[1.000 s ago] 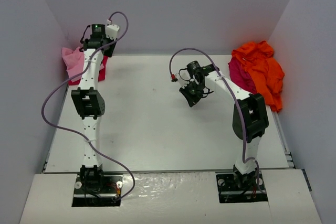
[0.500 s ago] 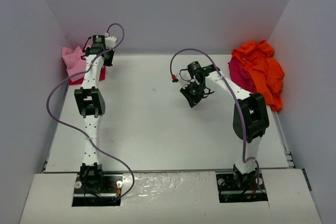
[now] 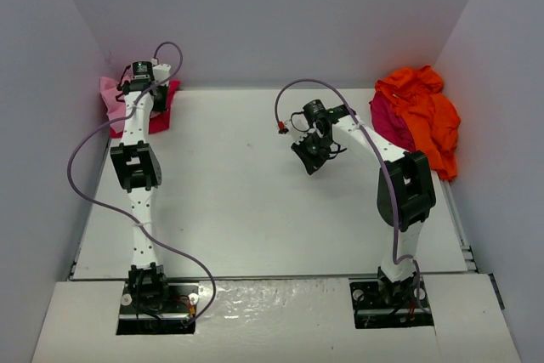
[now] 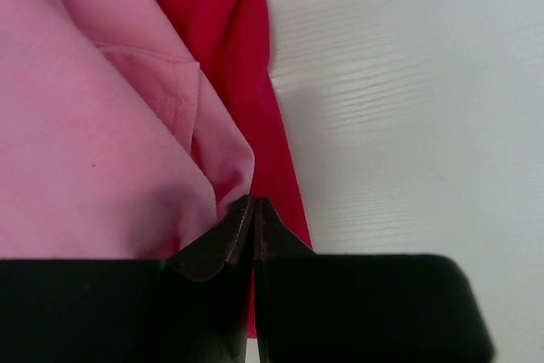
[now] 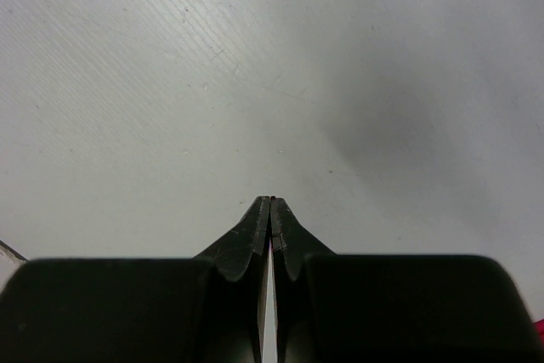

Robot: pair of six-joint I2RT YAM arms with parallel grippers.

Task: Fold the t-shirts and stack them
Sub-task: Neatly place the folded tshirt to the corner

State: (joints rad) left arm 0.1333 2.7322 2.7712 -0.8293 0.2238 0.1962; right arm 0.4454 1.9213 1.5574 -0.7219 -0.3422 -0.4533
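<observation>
At the far left corner of the table, the light pink t-shirt is seen lying over the red t-shirt, of which a strip is left showing along the pink one's right edge. The left gripper is pressed shut, its tips set against a soft fold at the pink hem. Whether a pinch of cloth is caught there cannot be told.

Over the bare middle of the table, the right gripper is held shut on nothing.

At the far right edge, the bright orange t-shirt is heaped unfolded on the dark crimson t-shirt, most of which is buried.

All four are judged light, limp and prone to sagging and bunching, so a hold at a hem, shoulder seam or corner is advised. Sleeves and collars cannot be made out in either pile.
</observation>
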